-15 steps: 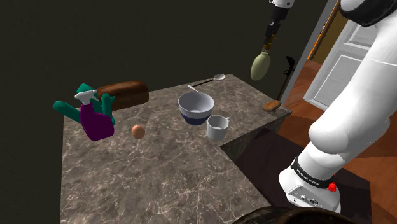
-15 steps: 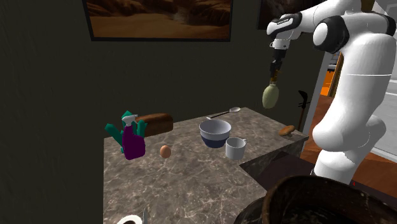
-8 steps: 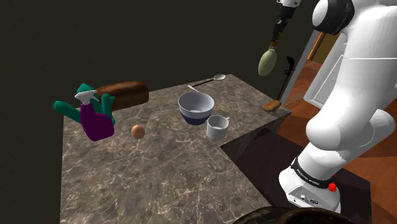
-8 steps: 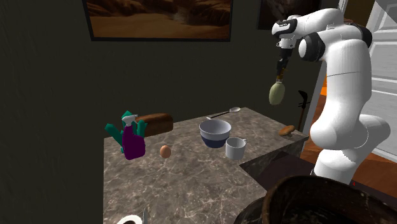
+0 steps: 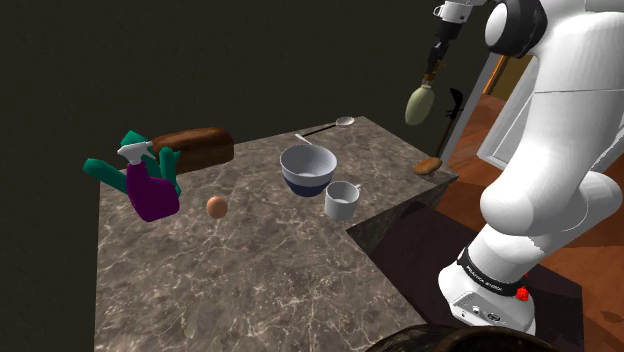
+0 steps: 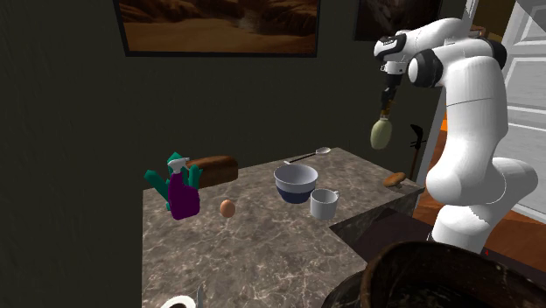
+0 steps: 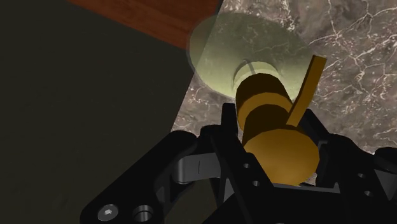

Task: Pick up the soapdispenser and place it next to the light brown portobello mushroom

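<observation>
Moved: soap dispenser [image 5: 419,103] has drifted toward the shoulder view's right over the last second, and the arm has folded back nearer its stand.
Gripper [image 5: 435,60]: fingers clamped on the dispenser's brown pump top, pointing down.
Dispenser: pale green body hanging upright in the air, well above the marbled counter [image 5: 250,270].
Mushroom [image 5: 428,165]: light brown, on the counter's corner, below the dispenser.
Others: bowl [image 5: 307,168] and mug [image 5: 342,199], close together toward the shoulder view's left.
</observation>
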Action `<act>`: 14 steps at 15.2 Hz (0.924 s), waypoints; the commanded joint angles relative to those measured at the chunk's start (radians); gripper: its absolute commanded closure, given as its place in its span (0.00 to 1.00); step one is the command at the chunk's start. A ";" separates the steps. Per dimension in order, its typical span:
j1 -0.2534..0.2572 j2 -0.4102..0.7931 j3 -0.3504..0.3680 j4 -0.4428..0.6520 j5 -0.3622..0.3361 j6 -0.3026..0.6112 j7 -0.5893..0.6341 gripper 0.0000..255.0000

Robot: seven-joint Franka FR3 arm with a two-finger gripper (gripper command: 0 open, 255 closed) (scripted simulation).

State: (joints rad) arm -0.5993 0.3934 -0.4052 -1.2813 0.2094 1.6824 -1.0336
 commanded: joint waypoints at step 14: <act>0.020 -0.009 0.005 -0.215 0.004 0.206 -0.020 1.00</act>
State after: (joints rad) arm -0.5793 0.3809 -0.4011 -1.4880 0.2109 1.8749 -1.0521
